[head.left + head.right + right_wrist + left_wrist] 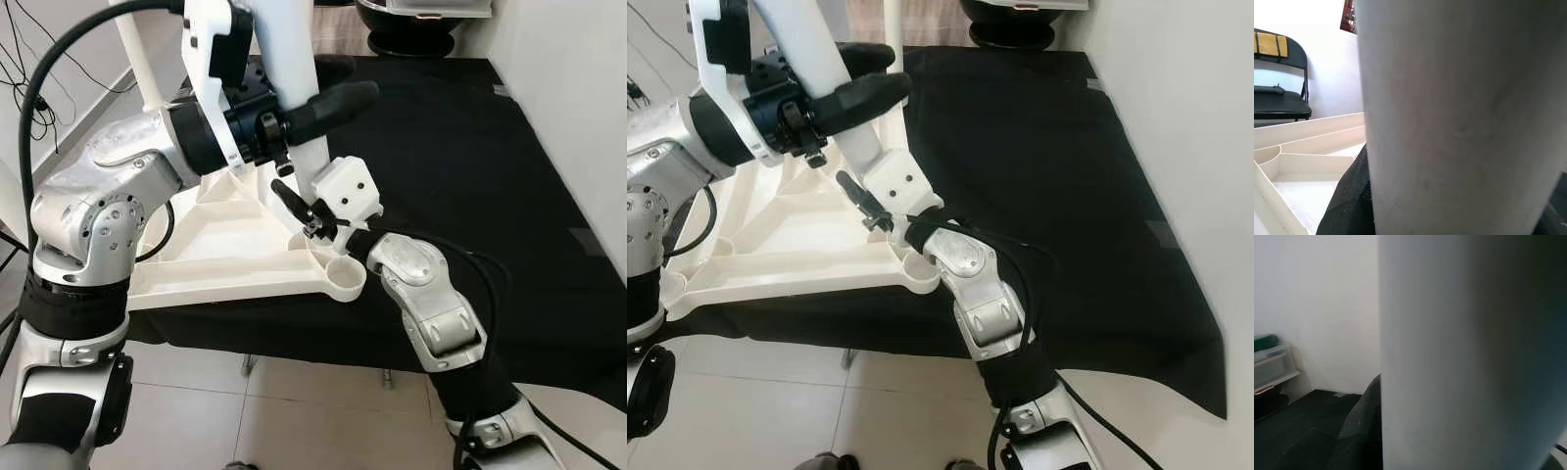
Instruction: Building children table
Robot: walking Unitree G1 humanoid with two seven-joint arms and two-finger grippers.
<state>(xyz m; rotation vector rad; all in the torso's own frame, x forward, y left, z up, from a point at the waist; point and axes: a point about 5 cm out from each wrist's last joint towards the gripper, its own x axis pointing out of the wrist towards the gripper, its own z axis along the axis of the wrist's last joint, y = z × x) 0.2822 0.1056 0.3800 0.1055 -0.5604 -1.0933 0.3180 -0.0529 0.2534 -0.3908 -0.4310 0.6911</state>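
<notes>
white plastic tabletop (225, 257) lying upside down on a black cloth (470, 166), its underside showing raised ribs that meet in a triangular pattern and a round socket (343, 279) at the near corner by the cloth's front edge. a white tapered leg (286, 69) is held tilted over the tabletop, rising out of the top of both eye views; a second white leg (139, 54) stands at the far left corner, also cut off at the top.

left gripper (328, 93) reaches across from the left, high on the leg, its black fingers (338, 101) closed around the leg's shaft. right gripper (299, 201) comes up from below on the right and meets the same leg near its base, its thin black fingers (290, 199) set against the leg's lower part; whether they clamp it or merely touch it cannot be told, since the wrist housing (348, 191) covers the contact.

in the left wrist view the leg (1469, 352) is a pale blurred column, with a dark finger (1359, 423) beside it, a white wall and a shelf (1271, 367) at the edge. in the right wrist view the leg (1449, 117) again stands close, with a black textured finger (1349, 200) at its foot, the tabletop's ribs (1308, 147) beyond, and a black folding chair (1278, 103) by the wall.

the leg's foot, and whether it sits in a socket, is hidden behind the right wrist. a dark object (411, 24) at the far end of the cloth is cut off and cannot be identified.
</notes>
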